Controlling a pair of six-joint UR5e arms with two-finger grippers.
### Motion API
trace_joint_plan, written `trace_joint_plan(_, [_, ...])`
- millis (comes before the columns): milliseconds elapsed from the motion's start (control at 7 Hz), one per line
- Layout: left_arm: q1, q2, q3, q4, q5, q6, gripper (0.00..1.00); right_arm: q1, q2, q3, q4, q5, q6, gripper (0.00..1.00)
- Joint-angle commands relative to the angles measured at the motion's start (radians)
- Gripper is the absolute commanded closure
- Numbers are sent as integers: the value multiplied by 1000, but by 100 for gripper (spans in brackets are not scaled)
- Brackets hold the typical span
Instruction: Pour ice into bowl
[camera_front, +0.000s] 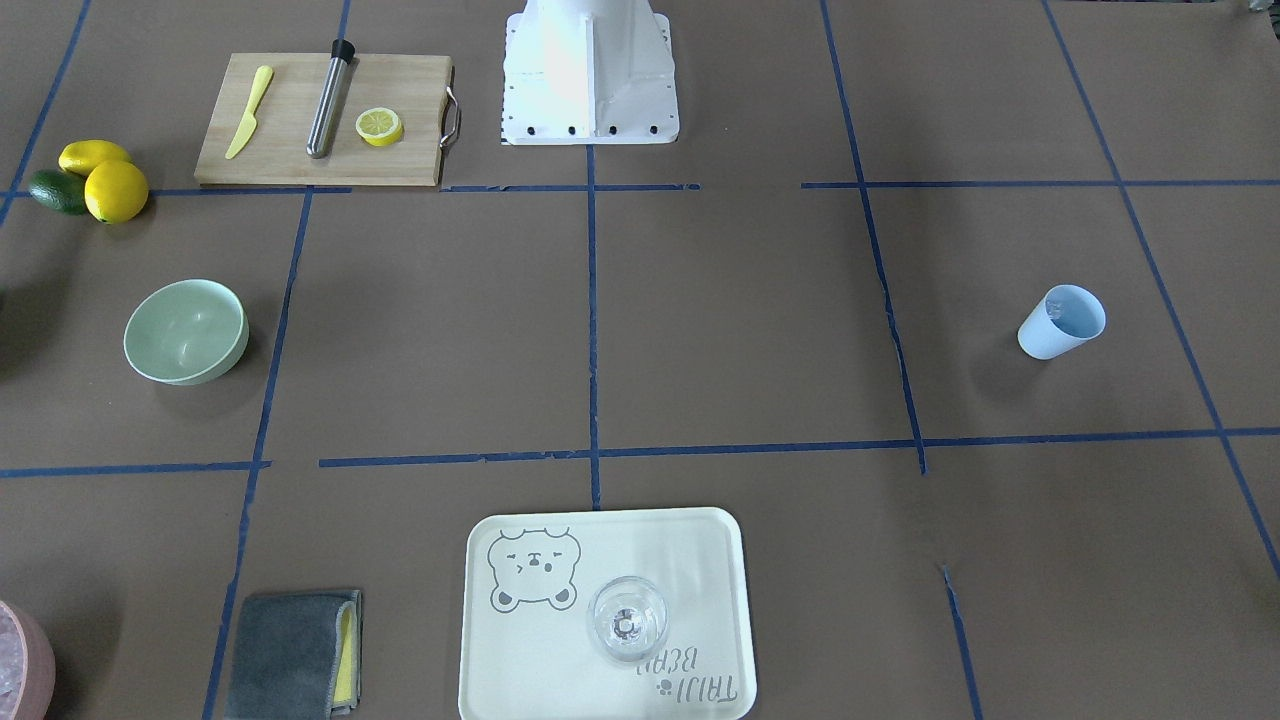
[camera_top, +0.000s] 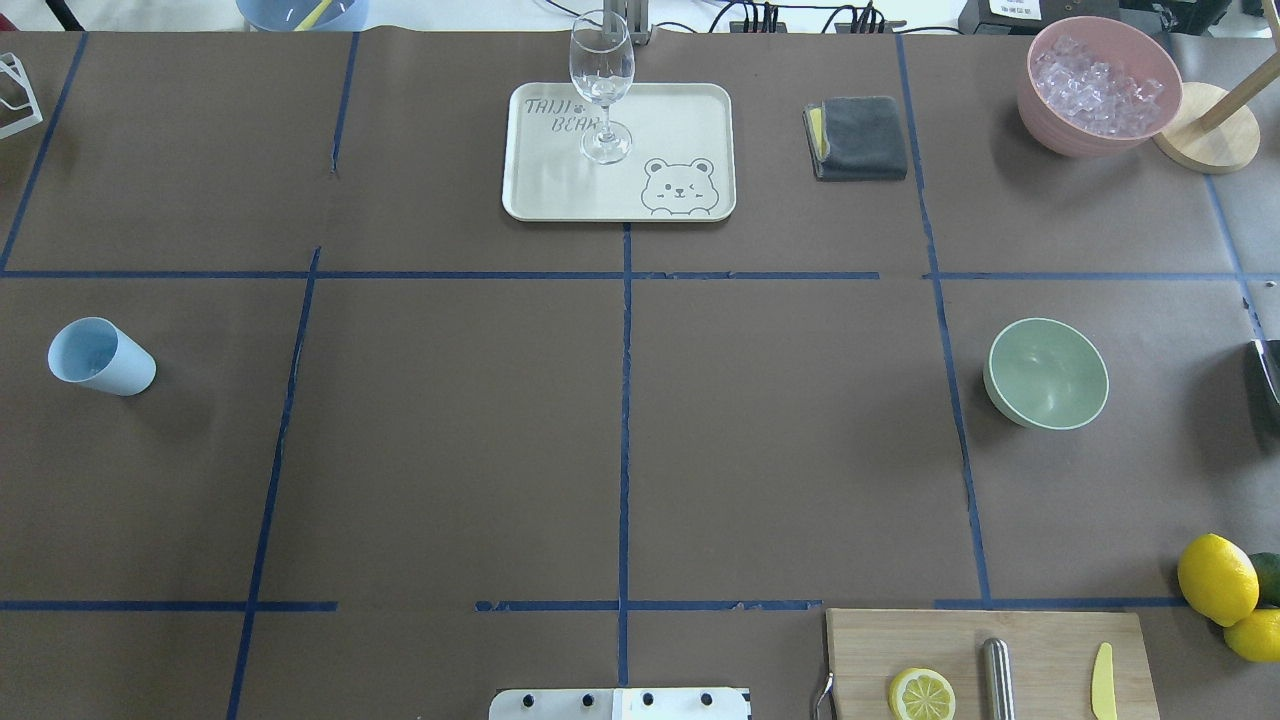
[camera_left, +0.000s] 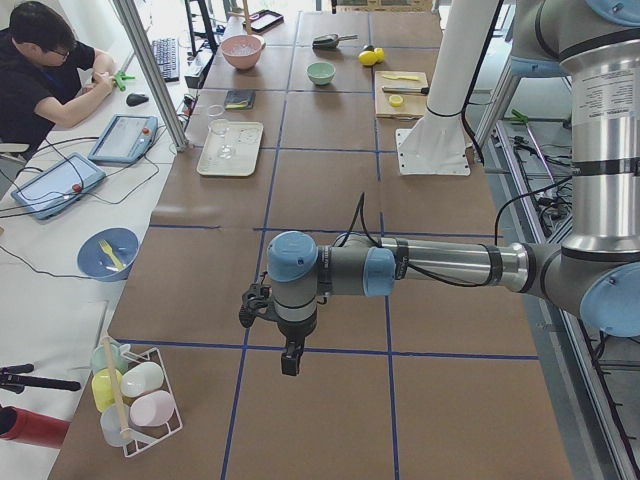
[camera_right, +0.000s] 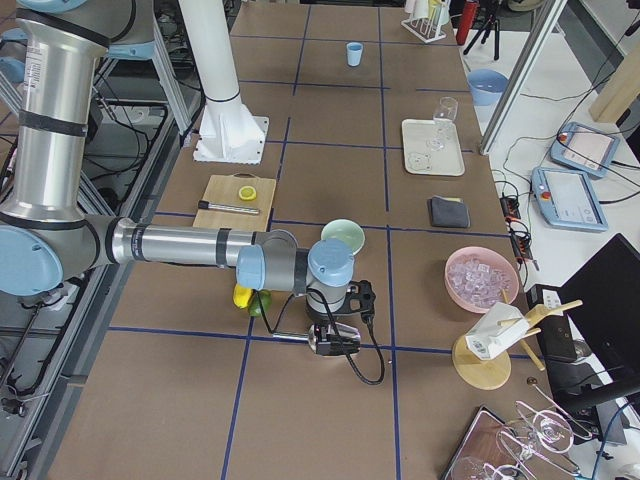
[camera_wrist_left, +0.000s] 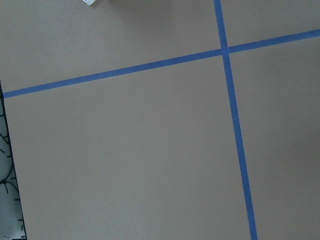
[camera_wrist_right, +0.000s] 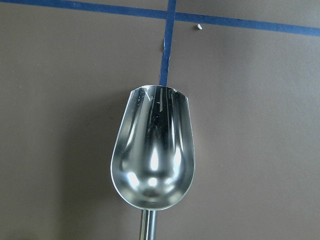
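The pale mint-green bowl (camera_front: 186, 331) stands empty on the robot's right side of the table; it also shows in the overhead view (camera_top: 1047, 373) and the right side view (camera_right: 341, 236). Ice cubes (camera_top: 1097, 85) fill the pink container (camera_top: 1100, 130) at the far right corner. An empty metal scoop (camera_wrist_right: 152, 160) fills the right wrist view, its handle running out at the bottom. In the right side view the right gripper (camera_right: 322, 340) hangs open above the scoop (camera_right: 288, 337), just off the bowl's outer side; its fingers are hidden. The left gripper (camera_left: 289, 365) hangs over bare table; I cannot tell if it is open.
A light blue cup (camera_top: 100, 357) stands at the far left. A tray (camera_top: 560, 190) with a wine glass (camera_top: 602, 90) and a grey cloth (camera_top: 858, 137) lie at the far side. A cutting board (camera_front: 320, 160), lemons (camera_front: 115, 190) and an avocado sit near the base.
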Motion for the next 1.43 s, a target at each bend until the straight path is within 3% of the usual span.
trace_joint_plan(0, [0, 0, -2, 2, -3, 2, 0, 0, 0, 1, 0, 0, 2, 0])
trace_joint_plan(286, [0, 3, 6, -2, -106, 2, 0, -2, 2, 9, 12, -3, -8, 0])
trace_joint_plan(714, [0, 3, 3, -3, -107, 2, 0, -2, -4, -2, 323, -8, 12, 0])
trace_joint_plan(857, [0, 3, 2, -6, -107, 2, 0, -3, 2, 15, 354, 8, 34, 0])
trace_joint_plan(1000, [0, 3, 0, -8, -107, 3, 0, -46, 12, 21, 414, 37, 40, 0])
trace_joint_plan(1286, [-2, 17, -3, -14, -107, 8, 0, -266, 55, 14, 603, 61, 320, 0])
